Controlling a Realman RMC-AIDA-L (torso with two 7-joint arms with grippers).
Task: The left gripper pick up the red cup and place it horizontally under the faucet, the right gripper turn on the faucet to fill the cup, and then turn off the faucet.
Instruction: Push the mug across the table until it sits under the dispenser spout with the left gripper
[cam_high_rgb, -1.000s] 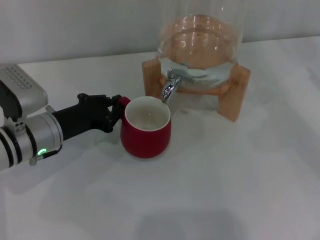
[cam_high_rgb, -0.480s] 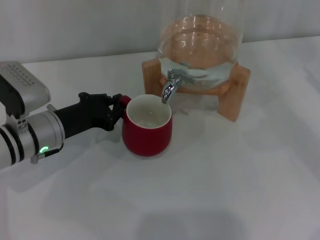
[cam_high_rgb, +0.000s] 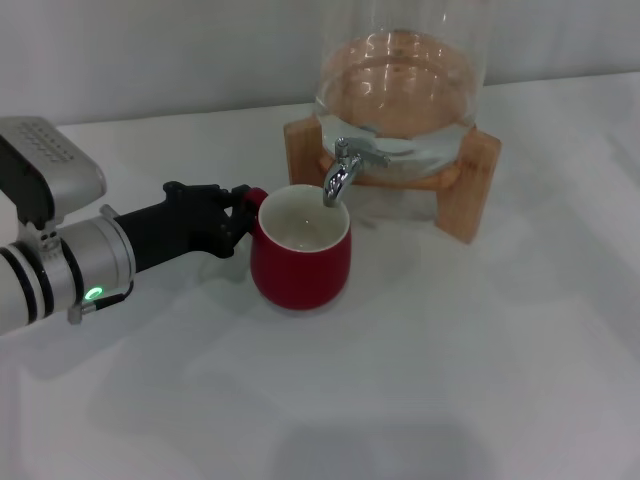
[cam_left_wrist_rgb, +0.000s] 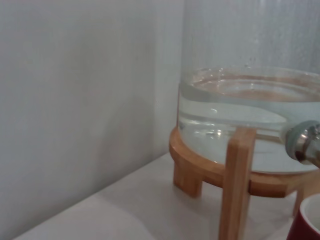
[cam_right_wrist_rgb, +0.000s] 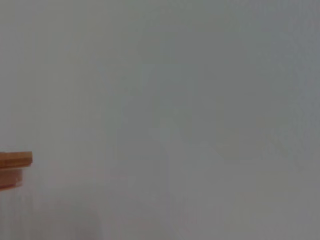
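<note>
L gripper (cam_high_rgb: 238, 215) clamped on handle of red cup (cam_high_rgb: 300, 258). Cup upright on white table (cam_high_rgb: 450, 350), mouth up, handle toward robot's left, rim right under faucet (cam_high_rgb: 342, 170) spout. R gripper out of sight.

dark-red cup (cam_high_rgb: 300, 262), cream inside; chrome faucet (cam_high_rgb: 342, 170); black fingers (cam_high_rgb: 236, 216).

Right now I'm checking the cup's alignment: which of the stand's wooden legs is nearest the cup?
The front-left leg, just behind the red cup beside the faucet. The front-right leg stands well clear.
</note>
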